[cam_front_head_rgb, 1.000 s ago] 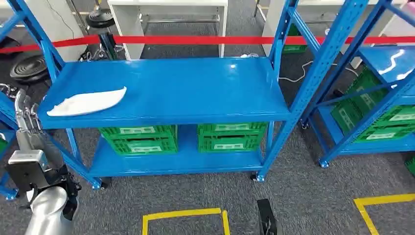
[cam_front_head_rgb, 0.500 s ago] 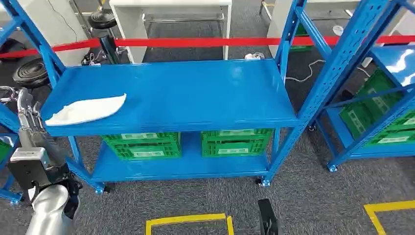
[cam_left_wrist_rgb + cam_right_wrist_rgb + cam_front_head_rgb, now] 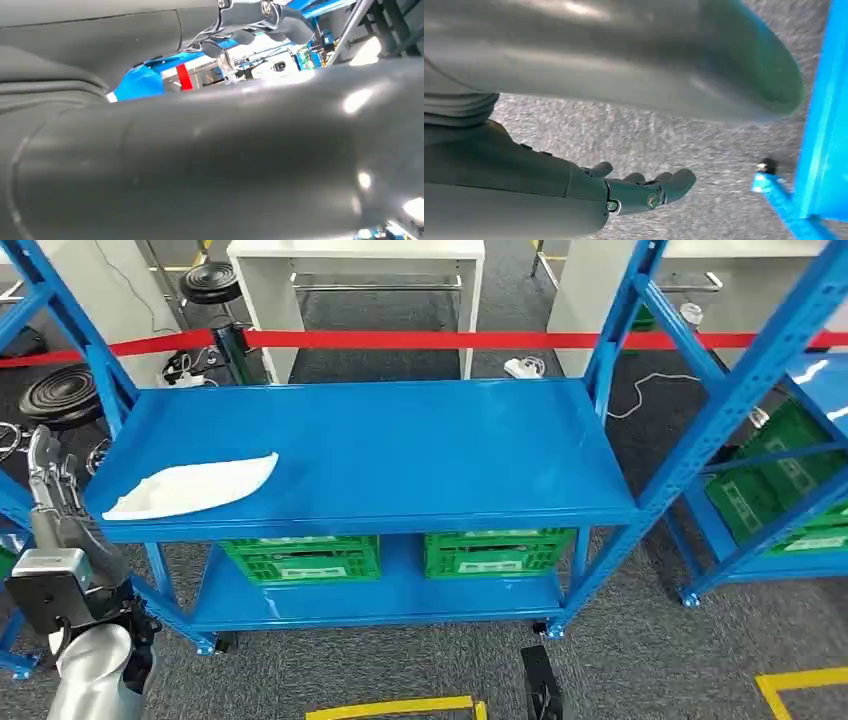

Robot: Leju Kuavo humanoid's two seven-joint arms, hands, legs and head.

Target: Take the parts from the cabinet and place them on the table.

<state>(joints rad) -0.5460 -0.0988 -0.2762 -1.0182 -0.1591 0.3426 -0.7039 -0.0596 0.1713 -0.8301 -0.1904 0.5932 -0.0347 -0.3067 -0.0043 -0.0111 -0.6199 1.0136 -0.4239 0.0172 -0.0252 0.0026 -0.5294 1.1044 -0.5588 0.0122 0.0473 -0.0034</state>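
Observation:
A flat white part (image 3: 195, 485) lies on the left end of the blue cabinet's upper shelf (image 3: 420, 450). My left hand (image 3: 50, 495) is raised just off the shelf's left front corner, fingers pointing up and holding nothing, a short way left of the part. In the left wrist view the hand's fingers (image 3: 250, 12) stretch toward the blue shelf behind the thick thumb. My right hand (image 3: 639, 187) hangs over grey carpet beside a blue cabinet foot (image 3: 774, 187), fingers loosely extended and empty.
Two stacks of green crates (image 3: 300, 558) (image 3: 498, 552) sit on the lower shelf. A red barrier tape (image 3: 400, 339) runs behind the cabinet, with a white table (image 3: 360, 270) beyond. Another blue rack with green crates (image 3: 780, 480) stands at the right. Yellow floor tape (image 3: 400, 707) lies near my feet.
The whole picture has shifted, so the camera has moved; the cabinet now sits lower and further right in view. My left hand stays raised by the shelf corner.

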